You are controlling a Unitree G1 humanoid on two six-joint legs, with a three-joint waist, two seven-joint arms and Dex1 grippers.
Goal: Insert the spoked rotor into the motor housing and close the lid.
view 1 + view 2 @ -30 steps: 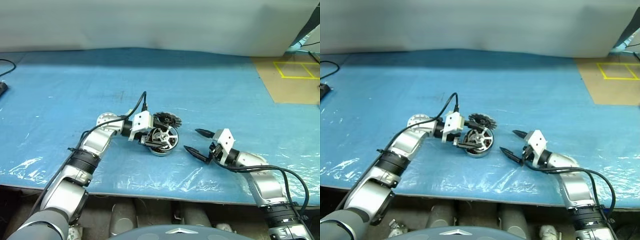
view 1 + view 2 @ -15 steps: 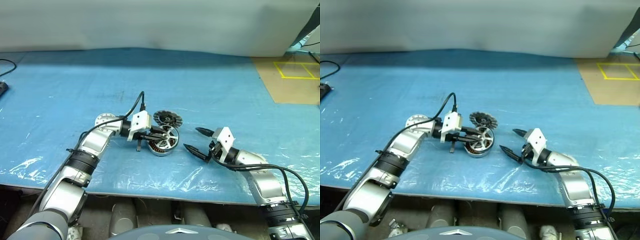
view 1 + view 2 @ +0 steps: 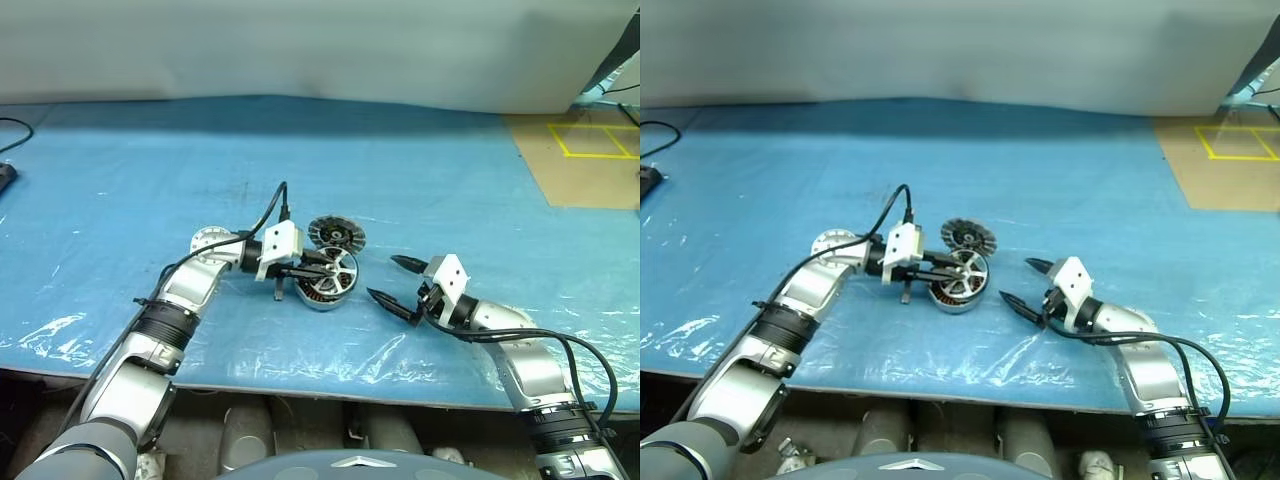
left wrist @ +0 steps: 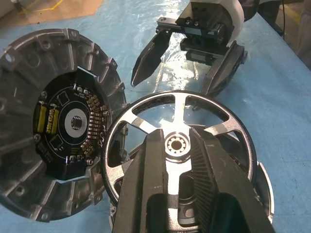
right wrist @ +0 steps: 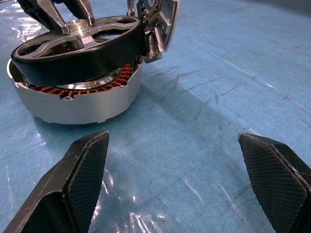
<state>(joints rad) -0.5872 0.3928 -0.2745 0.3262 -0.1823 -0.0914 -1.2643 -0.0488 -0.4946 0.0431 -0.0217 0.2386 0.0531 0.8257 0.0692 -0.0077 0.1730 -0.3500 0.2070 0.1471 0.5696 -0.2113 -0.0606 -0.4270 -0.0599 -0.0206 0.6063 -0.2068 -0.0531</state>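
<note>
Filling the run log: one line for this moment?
left end effector: shut on spoked rotor | rotor: tilted on motor housing | right end effector: open | lid: off

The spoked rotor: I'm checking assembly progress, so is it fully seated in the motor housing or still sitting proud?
Sitting proud and tilted. The spoked rotor rests on the motor housing, copper windings visible beneath its rim.

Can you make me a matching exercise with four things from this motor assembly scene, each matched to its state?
Things:
1. spoked rotor
2. motor housing
3. lid
4. right end effector

States:
A. open, holding nothing
B. resting tilted on the copper windings
C. leaning on edge against the housing
D. sitting flat on the blue sheet

Pairs: 1-B, 2-D, 3-C, 4-A
</note>
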